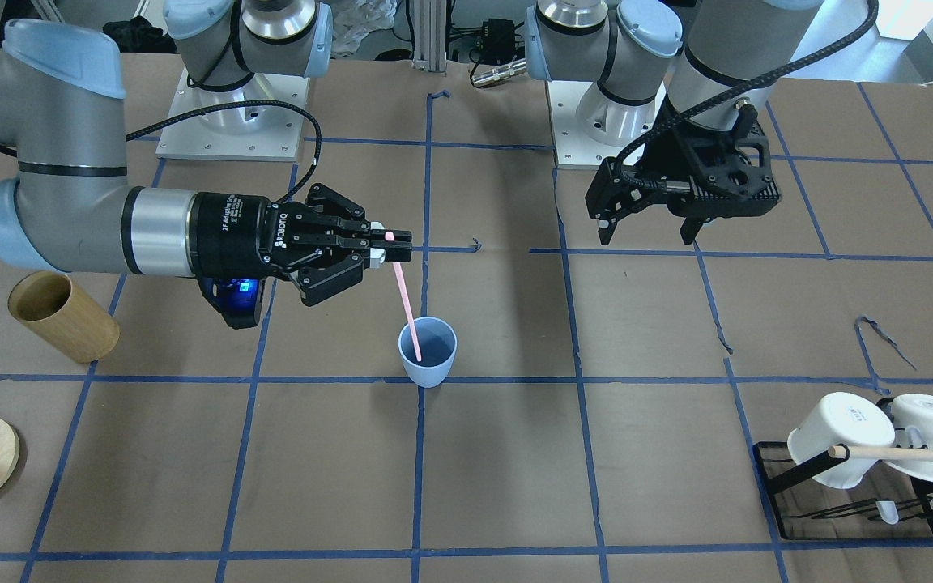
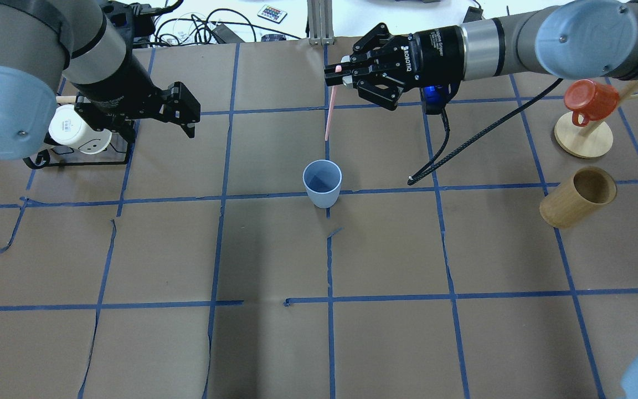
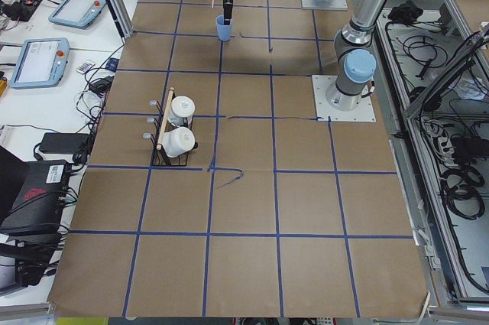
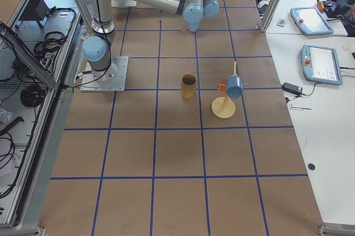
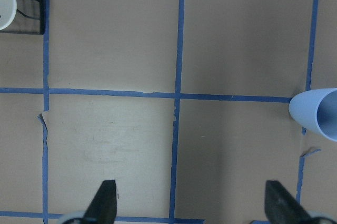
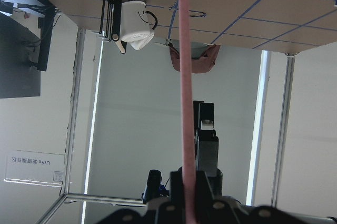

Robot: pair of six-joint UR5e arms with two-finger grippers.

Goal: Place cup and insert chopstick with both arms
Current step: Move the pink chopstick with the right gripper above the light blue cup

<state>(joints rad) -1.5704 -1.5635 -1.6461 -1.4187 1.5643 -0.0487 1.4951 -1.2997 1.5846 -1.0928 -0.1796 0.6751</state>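
Note:
The light blue cup [image 1: 428,351] stands upright near the table's middle; it also shows in the overhead view [image 2: 322,183] and at the right edge of the left wrist view [image 5: 317,113]. My right gripper [image 1: 395,245] [image 2: 334,76] is shut on the top end of a pale pink chopstick [image 1: 405,301] [image 2: 329,113] [image 6: 185,76]. The stick hangs almost straight down. In the front-facing view its lower end overlaps the cup's mouth; I cannot tell whether it is inside. My left gripper [image 1: 646,236] [image 5: 192,209] is open and empty, above bare table to the cup's side.
A tan wooden cylinder [image 1: 61,316] [image 2: 576,198] stands on my right side. A red mug hangs on a round wooden stand [image 2: 584,136] beyond it. A black rack [image 1: 790,470] with white mugs [image 1: 839,441] and a wooden rod is on my left, near the left arm.

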